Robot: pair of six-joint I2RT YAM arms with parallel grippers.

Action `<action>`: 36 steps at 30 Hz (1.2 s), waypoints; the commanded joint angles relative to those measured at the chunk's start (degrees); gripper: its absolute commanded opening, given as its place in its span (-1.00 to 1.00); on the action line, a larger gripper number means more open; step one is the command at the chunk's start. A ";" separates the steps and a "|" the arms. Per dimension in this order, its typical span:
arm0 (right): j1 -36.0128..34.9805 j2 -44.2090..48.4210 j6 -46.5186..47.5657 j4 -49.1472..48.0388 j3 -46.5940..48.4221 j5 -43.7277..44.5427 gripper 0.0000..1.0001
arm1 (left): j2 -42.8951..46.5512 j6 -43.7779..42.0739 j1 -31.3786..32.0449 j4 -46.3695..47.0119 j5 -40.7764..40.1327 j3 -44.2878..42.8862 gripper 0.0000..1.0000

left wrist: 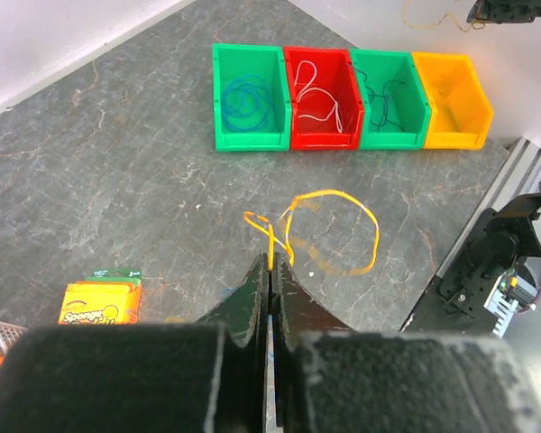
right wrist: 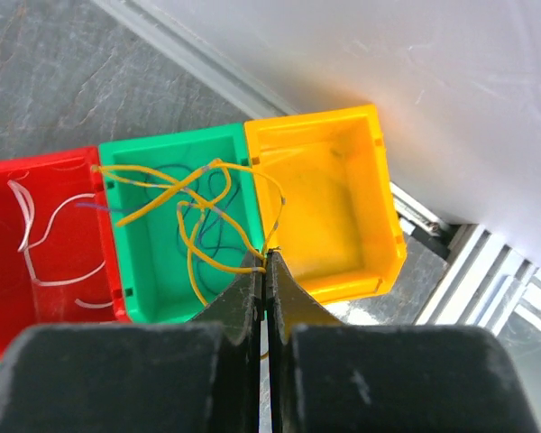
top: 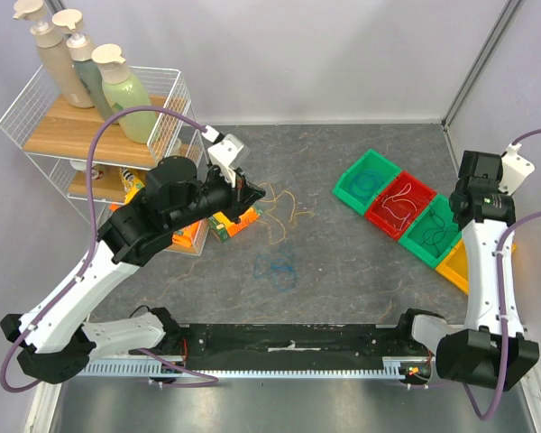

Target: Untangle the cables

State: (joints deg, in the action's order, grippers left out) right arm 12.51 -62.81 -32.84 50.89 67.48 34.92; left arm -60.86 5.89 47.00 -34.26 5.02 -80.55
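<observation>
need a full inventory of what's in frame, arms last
Grey stone-pattern table: 1, grey, under everything.
White wire rack with wooden shelves: 1, white, far left corner.
Plastic pump bottles: 3, beige to pale green, atop rack.
Small plastic bins: 4, green, red, green, yellow, row at right.
First thin yellow cable: 1, yellow, table centre.
Second thin yellow cable: 1, yellow, over end green and yellow bins.
Loose blue cable: 1, blue, table centre-front.
Binned cables: 3, blue, white, dark, first three bins.
Packaged sponge: 1, yellow-orange, table left.
Black-and-white arms: 2, near edge.
Left fingers: shut on first cable.
Right fingers: shut on second.
</observation>
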 commanded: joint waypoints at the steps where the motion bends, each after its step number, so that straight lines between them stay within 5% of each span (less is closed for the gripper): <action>1: 0.75 -3.80 3.13 0.17 1.78 8.30 -1.00 | 0.66 -3.08 0.19 0.33 -1.15 0.31 -0.96; 5: 4.79 -8.90 -1.69 4.11 -1.65 22.90 -1.00 | 0.65 -4.66 0.46 0.60 -1.50 0.31 -0.96; 12: 11.04 -10.14 -7.76 5.19 -8.06 18.34 -1.00 | -1.01 -9.93 5.02 0.42 -4.75 -0.22 -0.96; 19: 11.39 -12.95 -2.94 -2.37 -12.37 15.45 -0.96 | -3.74 -11.69 6.87 0.60 -4.75 -2.32 -0.97; 24: 11.39 -12.96 1.02 -4.49 -11.41 9.21 -0.04 | -5.14 -11.25 6.87 0.42 -4.49 -3.47 -0.96; 28: 10.26 -10.68 3.56 -4.40 -9.66 5.70 0.44 | -5.93 -10.29 6.79 0.33 -3.79 -3.91 -0.96; 31: 6.14 -9.01 5.06 -3.26 -6.41 2.90 0.52 | -6.72 -9.41 6.87 0.51 -3.00 -4.17 -0.96; 36: -6.07 -2.25 13.05 -15.08 -8.05 -28.24 0.64 | -7.69 -6.60 6.87 1.13 -1.68 -4.52 -0.96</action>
State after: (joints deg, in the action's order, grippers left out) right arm 14.31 -70.85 -26.83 46.11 58.70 32.23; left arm -67.75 -2.85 53.49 -34.37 1.74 -82.78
